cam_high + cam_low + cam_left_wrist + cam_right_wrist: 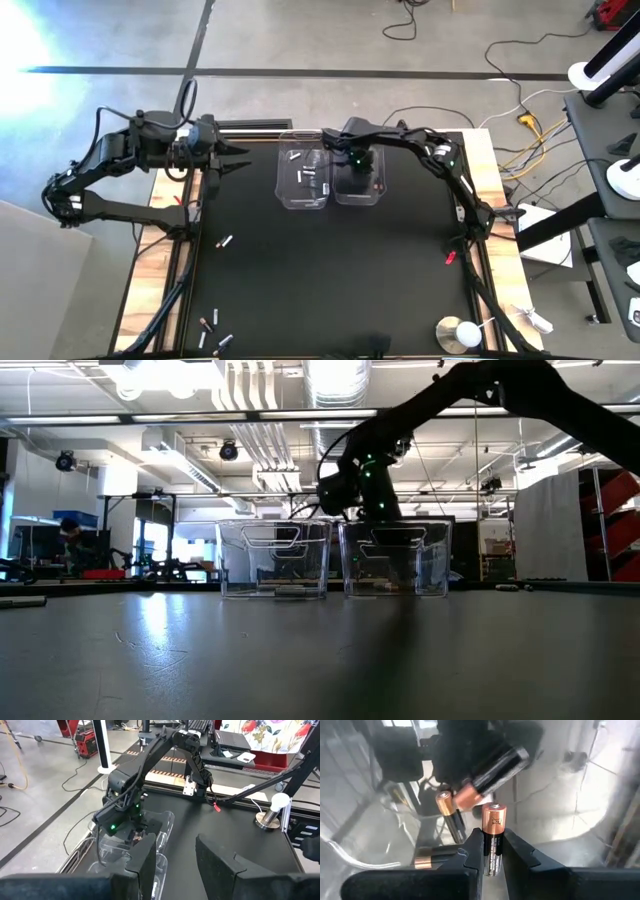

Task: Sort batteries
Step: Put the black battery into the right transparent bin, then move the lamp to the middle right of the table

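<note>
The right gripper is down inside the right-hand clear bin, at about twelve o'clock on the black mat, and its fingers are clamped on a dark, copper-topped battery held upright between the pads; the wrist view shows other copper-ended cells lying on the bin floor just beyond it, so this looks like the bin for the dark kind and the grip is likely kept until the cell is low enough to drop without bouncing out. The left-hand bin, touching it on the nine o'clock side, holds a few silvery-white batteries. Unsorted batteries wait on the mat: a pale one at roughly nine o'clock and a small cluster down at seven o'clock. The left gripper hovers off the mat's ten o'clock corner, its fingers standing partly apart with nothing between them, seemingly parked clear of the bins so the arms do not clash. A round white-topped disc sits at five o'clock and a red clip at three o'clock, neither part of the sorting
</note>
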Tool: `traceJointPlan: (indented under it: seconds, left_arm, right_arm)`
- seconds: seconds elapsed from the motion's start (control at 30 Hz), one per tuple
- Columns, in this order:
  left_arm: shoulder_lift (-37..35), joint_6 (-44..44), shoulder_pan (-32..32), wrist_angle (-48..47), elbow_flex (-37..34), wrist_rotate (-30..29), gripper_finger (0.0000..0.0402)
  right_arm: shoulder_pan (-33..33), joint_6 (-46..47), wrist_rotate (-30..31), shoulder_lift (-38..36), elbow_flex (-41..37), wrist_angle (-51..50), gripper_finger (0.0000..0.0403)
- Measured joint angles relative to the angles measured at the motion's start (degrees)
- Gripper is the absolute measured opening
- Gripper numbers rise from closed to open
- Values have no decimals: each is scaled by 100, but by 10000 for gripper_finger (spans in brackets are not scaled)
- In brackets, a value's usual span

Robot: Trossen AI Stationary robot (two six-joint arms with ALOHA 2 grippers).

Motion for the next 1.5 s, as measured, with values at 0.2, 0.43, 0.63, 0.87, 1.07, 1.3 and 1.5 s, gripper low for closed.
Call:
traceJointPlan:
  seconds: [0.2, 0.43, 0.63, 0.87, 1.07, 1.3, 1.5]
  left_arm:
    - [0, -15, 0, -73, 0, -2, 119]
    - [0, -15, 0, -74, 0, -4, 119]
    - [0, -2, 0, -76, 0, -4, 119]
    - [0, 180, 0, -69, 0, -4, 119]
    - [23, 183, 0, 30, 0, -7, 119]
    - [170, 183, 0, 199, 0, -7, 119]
    - [381, 104, 0, 462, 0, -7, 119]
  right_arm:
    - [1, -435, 265, -10, -415, 387, 38]
    - [78, -638, 261, -22, -457, 570, 66]
    - [76, -333, 238, -22, -258, 319, 126]
    - [35, 940, 295, -671, 301, -171, 189]
    - [-498, 2652, 645, -1823, 18, 23, 219]
    - [-1571, 4436, 1328, -2915, -963, 41, 236]
    - [-2442, 4258, 593, -3038, -1486, -172, 255]
